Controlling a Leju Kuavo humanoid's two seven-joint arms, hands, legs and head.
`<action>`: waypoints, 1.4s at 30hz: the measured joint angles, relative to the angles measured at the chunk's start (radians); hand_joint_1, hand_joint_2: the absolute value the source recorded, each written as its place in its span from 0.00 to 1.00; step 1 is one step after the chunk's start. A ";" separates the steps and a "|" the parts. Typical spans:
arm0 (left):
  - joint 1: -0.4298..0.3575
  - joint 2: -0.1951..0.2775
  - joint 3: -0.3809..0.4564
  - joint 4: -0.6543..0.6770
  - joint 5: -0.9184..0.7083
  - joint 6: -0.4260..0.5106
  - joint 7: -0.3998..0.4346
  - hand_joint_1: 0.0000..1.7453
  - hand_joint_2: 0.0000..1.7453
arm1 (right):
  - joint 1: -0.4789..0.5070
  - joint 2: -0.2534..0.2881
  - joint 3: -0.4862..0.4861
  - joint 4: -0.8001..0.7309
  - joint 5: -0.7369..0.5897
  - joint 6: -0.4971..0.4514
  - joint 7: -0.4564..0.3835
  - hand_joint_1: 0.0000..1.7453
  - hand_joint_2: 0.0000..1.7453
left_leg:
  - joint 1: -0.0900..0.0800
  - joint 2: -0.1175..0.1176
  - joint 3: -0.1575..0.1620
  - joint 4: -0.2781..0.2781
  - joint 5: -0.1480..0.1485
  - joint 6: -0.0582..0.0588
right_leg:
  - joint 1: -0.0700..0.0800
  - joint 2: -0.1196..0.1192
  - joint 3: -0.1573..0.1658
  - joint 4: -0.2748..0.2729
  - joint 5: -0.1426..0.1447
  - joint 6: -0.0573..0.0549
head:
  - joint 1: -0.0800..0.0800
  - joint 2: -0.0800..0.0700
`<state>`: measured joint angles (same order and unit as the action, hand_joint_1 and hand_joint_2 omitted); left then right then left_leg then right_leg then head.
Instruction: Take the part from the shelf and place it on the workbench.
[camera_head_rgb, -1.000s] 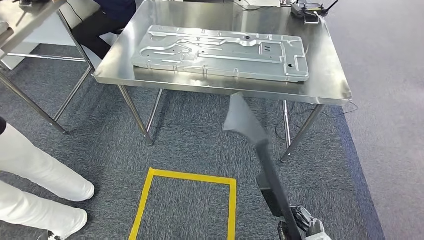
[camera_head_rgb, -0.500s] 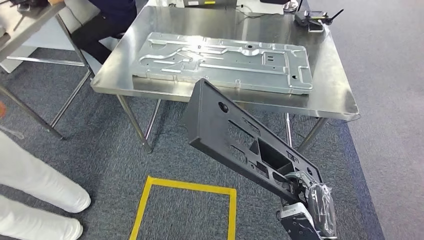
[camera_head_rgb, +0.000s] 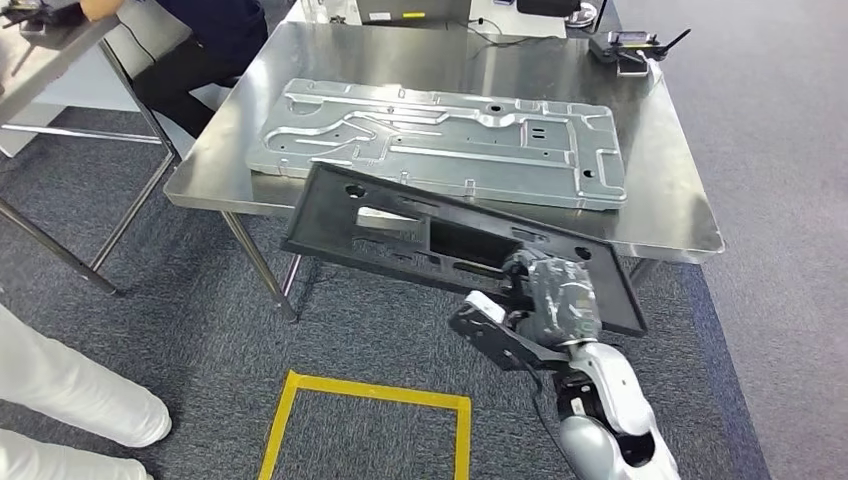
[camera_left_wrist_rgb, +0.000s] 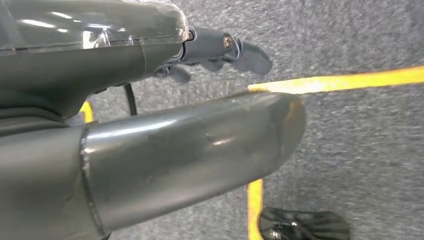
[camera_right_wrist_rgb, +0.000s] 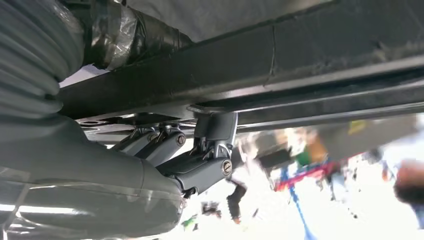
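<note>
A long black plastic part (camera_head_rgb: 400, 225) with several cut-outs lies almost flat in the air, just in front of the steel workbench (camera_head_rgb: 665, 215) and about level with its front edge. My right hand (camera_head_rgb: 555, 295) grips the part right of its middle, over its near long edge. In the right wrist view the fingers (camera_right_wrist_rgb: 200, 167) hold the upper face of the black part (camera_right_wrist_rgb: 300, 60). A large silver stamped metal plate (camera_head_rgb: 440, 140) lies across the workbench top. My left hand (camera_left_wrist_rgb: 210, 47) hangs over the carpet with its fingers apart and nothing in them.
A yellow taped square (camera_head_rgb: 370, 395) marks the carpet in front of the bench. A person's white-trousered legs (camera_head_rgb: 70, 390) stand at the left. Another person in dark clothes (camera_head_rgb: 205, 40) sits behind the bench's left corner. Small devices and cables (camera_head_rgb: 625, 45) lie at the back.
My right arm has lifted and turned the black part from a low, steep, edge-on pose to nearly flat at bench height. The view has shifted slightly.
</note>
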<state>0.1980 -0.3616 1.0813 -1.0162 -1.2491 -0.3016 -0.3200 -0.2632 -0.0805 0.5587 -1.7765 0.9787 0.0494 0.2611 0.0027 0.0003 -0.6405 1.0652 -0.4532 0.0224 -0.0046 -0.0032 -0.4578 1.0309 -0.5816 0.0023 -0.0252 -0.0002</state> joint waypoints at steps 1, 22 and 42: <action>-0.016 0.000 0.026 0.010 -0.028 0.001 -0.011 0.00 0.00 | -0.018 0.011 0.023 0.022 0.001 0.018 0.000 1.00 1.00 | 0.002 -0.003 0.011 -0.004 -0.002 0.005 | 0.001 0.001 0.005 0.006 0.001 0.005 | 0.000 0.000; -0.158 0.022 0.260 0.175 -0.178 0.053 -0.073 0.00 0.00 | -0.130 0.084 0.153 0.252 -0.021 0.036 -0.031 1.00 1.00 | 0.013 -0.012 0.040 0.183 -0.147 -0.025 | 0.008 0.011 -0.097 -0.028 0.110 -0.050 | -0.001 0.000; -0.171 0.012 0.345 0.170 -0.225 0.021 -0.091 0.00 0.00 | -0.122 0.048 0.030 0.145 0.002 0.026 -0.029 1.00 1.00 | 0.014 -0.011 0.138 -0.034 -0.078 0.013 | 0.001 0.008 -0.242 0.160 0.012 0.006 | 0.000 0.000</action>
<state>0.0268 -0.3495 1.4264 -0.8465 -1.4737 -0.2801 -0.4107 -0.3849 -0.0320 0.5884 -1.6319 0.9811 0.0752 0.2325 0.0168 -0.0110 -0.5024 1.0308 -0.5317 0.0352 -0.0039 0.0051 -0.6997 1.1913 -0.5700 0.0086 -0.0254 -0.0003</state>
